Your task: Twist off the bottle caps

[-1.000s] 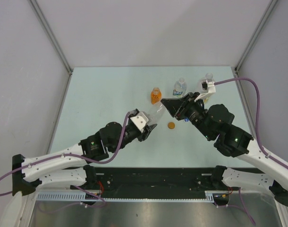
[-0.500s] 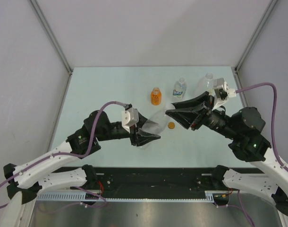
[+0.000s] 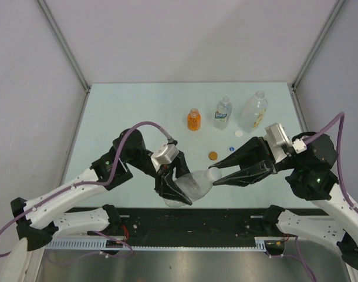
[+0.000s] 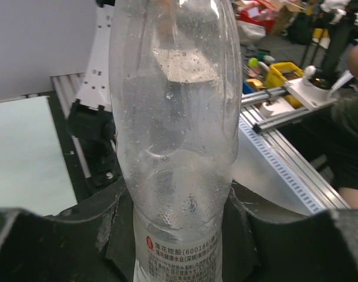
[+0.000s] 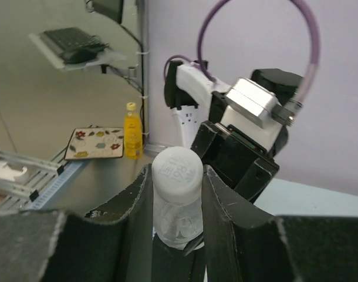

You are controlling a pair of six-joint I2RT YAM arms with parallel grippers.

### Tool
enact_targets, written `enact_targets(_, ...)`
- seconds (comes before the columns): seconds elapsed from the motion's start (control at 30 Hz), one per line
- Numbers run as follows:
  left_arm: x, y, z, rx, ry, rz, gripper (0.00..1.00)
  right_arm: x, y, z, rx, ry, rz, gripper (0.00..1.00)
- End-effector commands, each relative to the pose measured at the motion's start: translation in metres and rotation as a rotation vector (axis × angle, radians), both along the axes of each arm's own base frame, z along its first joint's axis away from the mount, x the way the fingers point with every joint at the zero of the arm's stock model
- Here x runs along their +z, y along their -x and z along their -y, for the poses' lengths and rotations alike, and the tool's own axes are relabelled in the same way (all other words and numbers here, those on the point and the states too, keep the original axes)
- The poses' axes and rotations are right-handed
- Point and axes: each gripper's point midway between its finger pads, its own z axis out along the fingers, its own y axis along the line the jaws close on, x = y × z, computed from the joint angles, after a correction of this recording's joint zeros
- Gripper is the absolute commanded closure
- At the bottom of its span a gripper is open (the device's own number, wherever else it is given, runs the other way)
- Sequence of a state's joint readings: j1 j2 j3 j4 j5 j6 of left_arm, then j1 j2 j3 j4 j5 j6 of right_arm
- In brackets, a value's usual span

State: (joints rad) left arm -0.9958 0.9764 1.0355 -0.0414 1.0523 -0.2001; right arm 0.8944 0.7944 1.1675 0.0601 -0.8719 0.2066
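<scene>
**Red-labelled clear bottle** (image 3: 196, 183): near middle of the scene, between the two arms. It is tipped well over, with the neck pointing right. The left wrist view shows a clear wall with droplets inside and a label with a red mark at the gripped end.

**White cap** (image 5: 178, 170): sits on the neck of this bottle.

**Left claw** (image 3: 176, 191): closed around the body of the red-labelled clear bottle at its label end, fingers on either side.

**Right claw** (image 3: 218, 174): narrow, pinching the white cap, with one finger pressed to each side of it in the right wrist view.

**Table** (image 3: 126, 117): pale green top that carries the items below.

**Orange bottle** (image 3: 193, 119): upright, far middle of the table.

**Blue-labelled bottle** (image 3: 223, 113): upright, just right of the orange bottle.

**Large clear bottle** (image 3: 253, 111): upright at the far right, near the blue-labelled bottle.

**Loose white cap** (image 3: 239, 133): lies flat on the table, just near of the large clear bottle.

**Blue cap** (image 3: 230, 148): lies on the table, near of the blue-labelled bottle and apart from it.

**Orange-brown cap** (image 3: 212, 155): lies on the table left of the blue cap, between the standing bottles and the held one.
</scene>
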Motion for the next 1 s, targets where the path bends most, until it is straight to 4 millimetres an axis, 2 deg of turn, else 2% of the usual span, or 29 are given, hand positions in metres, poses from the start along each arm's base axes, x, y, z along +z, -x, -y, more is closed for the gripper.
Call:
enact_targets(0.0, 0.033, 0.014, -0.004, -0.132, 0.113, 0.045, 1.00, -0.064, 0.016, -0.011, 0.225, 0.247, -0.085, 1.00)
enact_targets(0.23, 0.032, 0.016, -0.002, -0.181, 0.117, 0.026, 1.00, -0.078, 0.018, -0.013, 0.299, 0.290, -0.080, 1.00)
enact_targets(0.53, 0.029, 0.016, 0.001, -0.207, 0.113, 0.016, 1.00, -0.079, 0.026, -0.011, 0.383, 0.295, -0.062, 1.00)
enact_targets(0.7, 0.031, 0.010, 0.006, -0.177, 0.114, 0.023, 1.00, -0.083, 0.018, -0.015, 0.339, 0.311, -0.089, 1.00)
enact_targets(0.97, 0.022, -0.016, 0.018, 0.003, 0.079, 0.047, 1.00, -0.083, -0.005, -0.016, 0.129, 0.317, -0.166, 0.80)
